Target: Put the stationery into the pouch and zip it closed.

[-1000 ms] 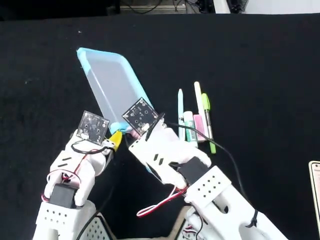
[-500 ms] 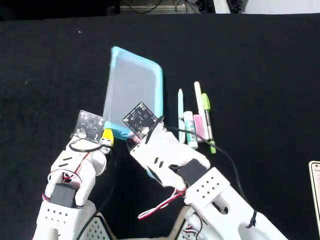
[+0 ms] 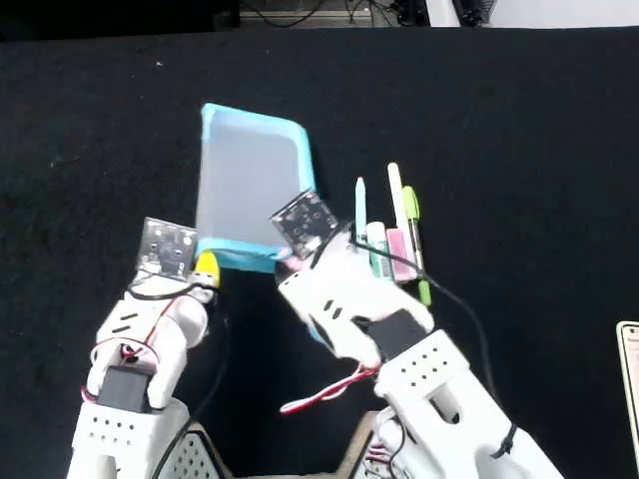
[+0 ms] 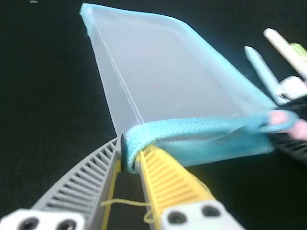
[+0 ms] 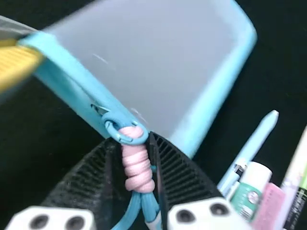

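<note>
A translucent pouch (image 3: pixel 248 180) with a light-blue edge lies on the black table, also in the left wrist view (image 4: pixel 168 91) and right wrist view (image 5: pixel 153 67). My left gripper (image 4: pixel 129 155) is shut on the pouch's near corner by the zip band; from above it sits at the pouch's lower left (image 3: pixel 205 269). My right gripper (image 5: pixel 139 167) is shut on the pink zip pull cord (image 5: pixel 136 163), at the pouch's lower right (image 3: pixel 292 261). Several pens and a glue stick (image 3: pixel 377 244) lie in a row right of the pouch (image 5: pixel 254 187).
The black cloth stretches free to the left and far side of the pouch. A white card-like object (image 3: pixel 629 369) lies at the right edge. Red and black cables (image 3: pixel 319 394) hang by the right arm's base.
The pouch has swung from pointing up-left to nearly straight. My right gripper moved right along the zip edge with the pull cord, and my left gripper shifted slightly left holding the corner.
</note>
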Robot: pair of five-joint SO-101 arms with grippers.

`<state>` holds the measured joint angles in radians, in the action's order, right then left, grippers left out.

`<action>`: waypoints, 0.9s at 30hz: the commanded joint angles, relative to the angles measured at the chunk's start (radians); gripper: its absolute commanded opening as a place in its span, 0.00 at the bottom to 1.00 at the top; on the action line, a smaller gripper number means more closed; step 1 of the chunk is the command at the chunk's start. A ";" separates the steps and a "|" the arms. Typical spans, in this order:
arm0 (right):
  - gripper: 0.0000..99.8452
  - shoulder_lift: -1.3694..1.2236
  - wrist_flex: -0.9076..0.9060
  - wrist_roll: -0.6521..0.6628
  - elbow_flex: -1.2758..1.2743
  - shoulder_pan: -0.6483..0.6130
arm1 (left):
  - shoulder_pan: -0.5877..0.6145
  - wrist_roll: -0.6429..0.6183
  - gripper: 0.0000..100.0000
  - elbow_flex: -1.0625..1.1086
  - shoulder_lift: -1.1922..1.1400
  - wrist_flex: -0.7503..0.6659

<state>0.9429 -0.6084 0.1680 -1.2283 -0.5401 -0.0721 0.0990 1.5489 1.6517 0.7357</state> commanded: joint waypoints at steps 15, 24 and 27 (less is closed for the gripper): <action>0.01 0.565 0.005 -0.008 -0.193 0.077 | 0.018 -0.008 0.04 -0.153 0.011 0.180; 0.01 0.613 0.005 -0.003 -0.229 0.041 | -0.012 0.000 0.19 -0.165 0.011 0.213; 0.01 0.613 0.005 -0.003 -0.231 0.041 | -0.010 0.002 0.19 -0.111 0.011 0.144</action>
<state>1.5275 -0.6099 0.1680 -1.4645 -0.4849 -0.0736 0.0990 1.4492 1.6533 0.9505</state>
